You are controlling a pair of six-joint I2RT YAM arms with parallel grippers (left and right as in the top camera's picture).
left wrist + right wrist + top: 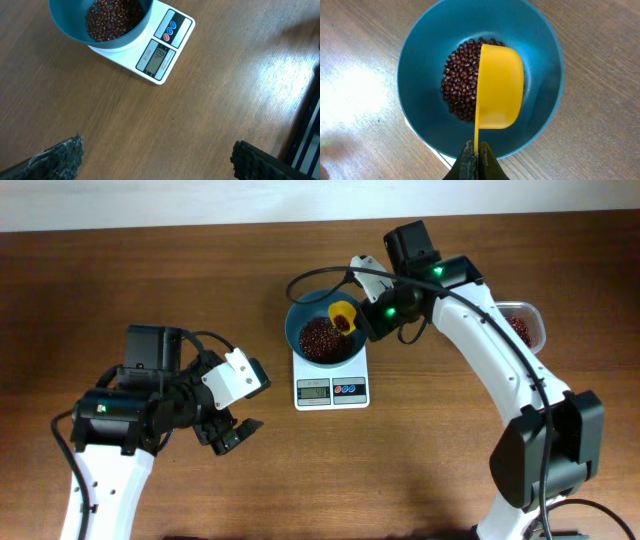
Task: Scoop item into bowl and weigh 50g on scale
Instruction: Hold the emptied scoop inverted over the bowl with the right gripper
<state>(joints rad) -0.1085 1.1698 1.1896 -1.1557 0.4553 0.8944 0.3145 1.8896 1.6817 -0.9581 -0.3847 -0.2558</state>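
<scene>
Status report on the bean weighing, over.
Left gripper open, empty. Right gripper shut on yellow scoop above bowl. Beans heaped in bowl, bowl on scale. Path clear.

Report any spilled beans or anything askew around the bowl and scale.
Nothing stands out. The beans lie heaped inside the teal bowl, which sits on the white scale. No stray beans show on the wooden table around them. The yellow scoop is tipped sideways over the bowl, consistent with pouring.

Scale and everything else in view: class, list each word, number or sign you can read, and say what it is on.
Display of the scale: digits showing, apparently 48.
Its red and blue buttons: marks too small to read.
Red print beside the display: too small to read.
</scene>
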